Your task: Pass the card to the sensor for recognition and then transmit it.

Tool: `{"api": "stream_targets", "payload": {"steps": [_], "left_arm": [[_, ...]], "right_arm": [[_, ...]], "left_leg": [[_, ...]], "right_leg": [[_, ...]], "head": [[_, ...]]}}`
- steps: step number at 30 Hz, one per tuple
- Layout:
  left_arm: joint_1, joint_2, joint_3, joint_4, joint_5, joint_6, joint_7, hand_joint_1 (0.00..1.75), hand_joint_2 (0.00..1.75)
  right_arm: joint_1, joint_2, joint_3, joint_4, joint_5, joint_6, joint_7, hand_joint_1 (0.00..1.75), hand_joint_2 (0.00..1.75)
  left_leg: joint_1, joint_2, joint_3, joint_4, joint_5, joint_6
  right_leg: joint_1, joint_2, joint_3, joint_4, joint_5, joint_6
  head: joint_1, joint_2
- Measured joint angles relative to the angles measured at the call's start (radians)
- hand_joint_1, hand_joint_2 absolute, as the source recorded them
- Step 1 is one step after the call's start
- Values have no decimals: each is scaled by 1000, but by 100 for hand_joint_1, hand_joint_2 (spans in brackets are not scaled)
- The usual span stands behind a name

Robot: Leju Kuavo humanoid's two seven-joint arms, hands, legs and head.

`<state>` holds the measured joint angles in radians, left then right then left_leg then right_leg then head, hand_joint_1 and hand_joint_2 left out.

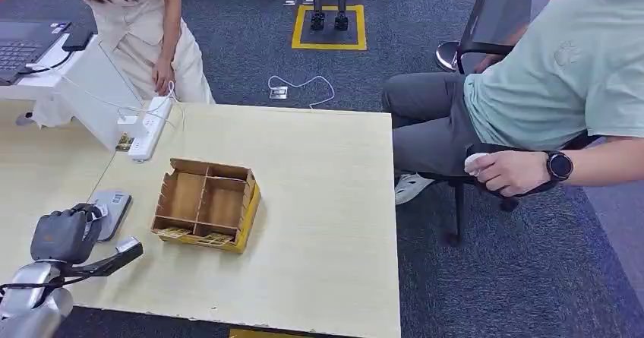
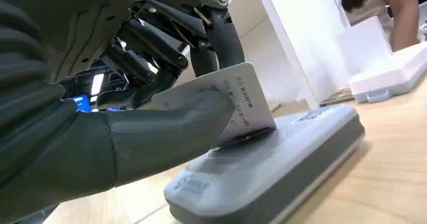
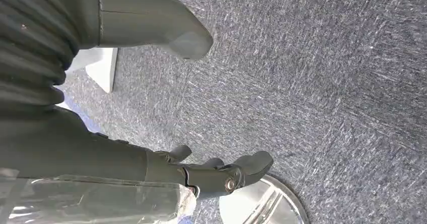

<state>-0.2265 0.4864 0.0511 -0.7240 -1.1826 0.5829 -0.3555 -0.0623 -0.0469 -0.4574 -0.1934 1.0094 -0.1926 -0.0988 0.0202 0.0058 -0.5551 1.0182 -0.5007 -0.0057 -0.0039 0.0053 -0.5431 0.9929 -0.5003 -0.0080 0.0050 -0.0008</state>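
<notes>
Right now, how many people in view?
2. One person stands at the table's far left corner; another person sits in a chair off its right side. Others may be out of frame.

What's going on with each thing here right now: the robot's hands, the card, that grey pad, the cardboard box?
Left hand: pinches the card.
Card: tilted, its lower edge touching the sensor.
Sensor: flat on the table, under the card.
Right hand: holds nothing, fingers apart, above carpet.
Cardboard box: open-topped, cards in its front compartments.

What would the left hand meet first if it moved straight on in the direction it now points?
Most likely the grey sensor: the left hand holds the card with its edge already at the sensor's top.
</notes>
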Motion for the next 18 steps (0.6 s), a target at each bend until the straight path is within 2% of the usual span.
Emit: {"api": "stream_targets", "payload": {"steps": [18], "left_arm": [[-15, -43, 0, 77, -45, 19, 10, 175, 175]], "right_arm": [[0, 1, -8, 0, 20, 0, 0, 0, 175]], "left_leg": [[0, -1, 1, 0, 0, -1]], "right_leg": [[0, -1, 1, 1, 0, 0]], "head": [[-1, 0]]}}
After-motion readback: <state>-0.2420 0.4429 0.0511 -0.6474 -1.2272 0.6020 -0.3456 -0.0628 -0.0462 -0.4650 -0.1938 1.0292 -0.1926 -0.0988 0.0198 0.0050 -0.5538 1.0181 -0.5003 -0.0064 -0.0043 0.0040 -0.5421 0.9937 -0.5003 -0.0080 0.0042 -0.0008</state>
